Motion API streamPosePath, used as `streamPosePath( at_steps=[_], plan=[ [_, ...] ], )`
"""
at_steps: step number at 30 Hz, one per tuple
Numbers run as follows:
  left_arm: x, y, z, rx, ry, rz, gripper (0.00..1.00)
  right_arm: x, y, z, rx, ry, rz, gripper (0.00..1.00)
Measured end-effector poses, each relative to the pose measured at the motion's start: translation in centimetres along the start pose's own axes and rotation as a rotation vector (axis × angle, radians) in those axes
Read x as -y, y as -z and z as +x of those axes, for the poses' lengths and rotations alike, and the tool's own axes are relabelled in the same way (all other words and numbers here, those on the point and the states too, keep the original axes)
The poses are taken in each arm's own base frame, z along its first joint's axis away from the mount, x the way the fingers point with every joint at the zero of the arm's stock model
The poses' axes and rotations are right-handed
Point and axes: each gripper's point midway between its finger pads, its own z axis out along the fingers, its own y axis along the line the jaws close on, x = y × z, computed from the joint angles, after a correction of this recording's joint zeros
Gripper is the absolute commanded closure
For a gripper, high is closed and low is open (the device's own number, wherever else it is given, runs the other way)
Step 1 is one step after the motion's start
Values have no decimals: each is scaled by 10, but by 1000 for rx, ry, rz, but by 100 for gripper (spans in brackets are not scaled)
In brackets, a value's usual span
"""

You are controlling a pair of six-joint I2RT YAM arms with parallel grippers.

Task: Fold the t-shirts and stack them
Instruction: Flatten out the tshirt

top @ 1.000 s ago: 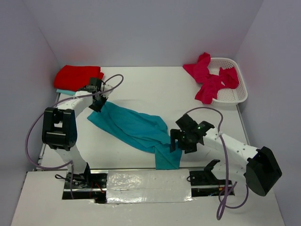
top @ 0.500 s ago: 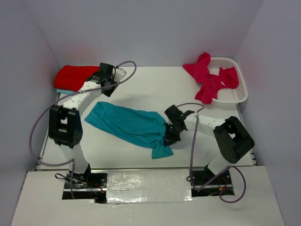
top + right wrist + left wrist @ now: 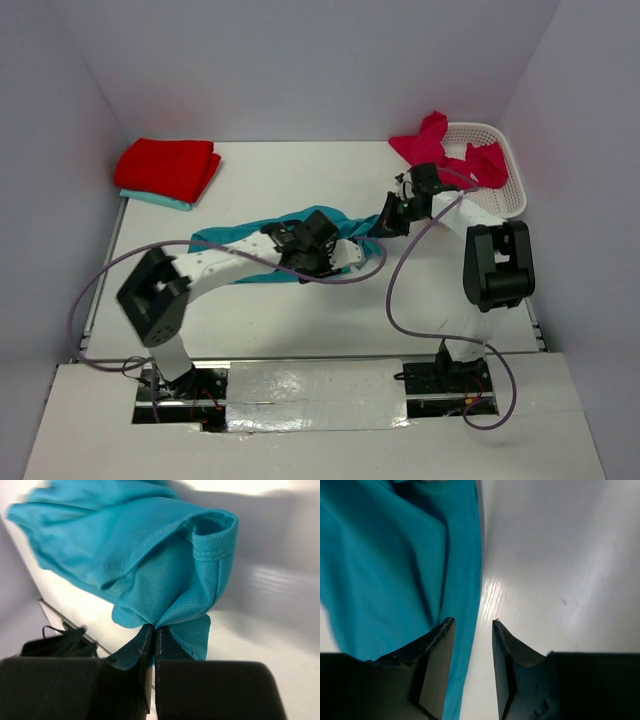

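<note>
Teal shirt (image 3: 285, 220) lies bunched mid-table. Right gripper (image 3: 154, 629) is pinched tight on a fold beside its sleeve hem. Left gripper (image 3: 472, 622) has its jaws partly apart, straddling the shirt's edge; whether it touches the cloth or sits just above is hard to tell. Folded red shirts (image 3: 165, 165) sit back left, and magenta shirts (image 3: 425, 140) spill from the basket (image 3: 505, 205) back right.
</note>
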Motion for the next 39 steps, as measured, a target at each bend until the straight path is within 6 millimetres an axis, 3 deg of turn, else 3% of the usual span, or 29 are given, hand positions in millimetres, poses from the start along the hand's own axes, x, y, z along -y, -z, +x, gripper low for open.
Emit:
streamPosePath(
  at_steps=[3, 5, 9, 13, 19, 24, 27, 29, 31, 33, 37, 39],
  plan=[
    [4, -50, 6, -79, 36, 27, 50, 25, -14, 9, -66, -47, 35, 100],
    [1, -69, 2, -70, 48, 4, 49, 36, -22, 15, -100, -78, 46, 100],
    [0, -82, -26, 12, 52, -74, 48, 44, -27, 17, -130, -105, 61, 100],
    [-1, -95, -51, 87, 89, -115, 48, 41, -28, 4, -115, -78, 61, 100],
    [8, -117, -42, 63, 191, -78, 48, 45, -27, 3, -113, -62, 77, 100],
    [-2, -129, -49, 72, 254, -107, 46, 50, -27, 8, -120, -71, 78, 100],
    [-4, -136, -53, 79, 279, -107, 55, 52, -26, 13, -125, -77, 81, 100],
    [-7, -141, -56, 82, 295, -113, 74, 52, -24, 14, -126, -78, 80, 100],
    [-9, -144, -58, 82, 301, -117, 79, 50, -23, 13, -121, -74, 75, 100],
    [-8, -144, -55, 74, 296, -118, 77, 50, -21, 11, -116, -73, 72, 100],
    [-9, -139, -48, 65, 283, -127, 50, 56, -15, 6, -99, -87, 75, 100],
    [-6, -133, -41, 47, 282, -115, 48, 59, -12, 2, -92, -95, 78, 100]
  ],
)
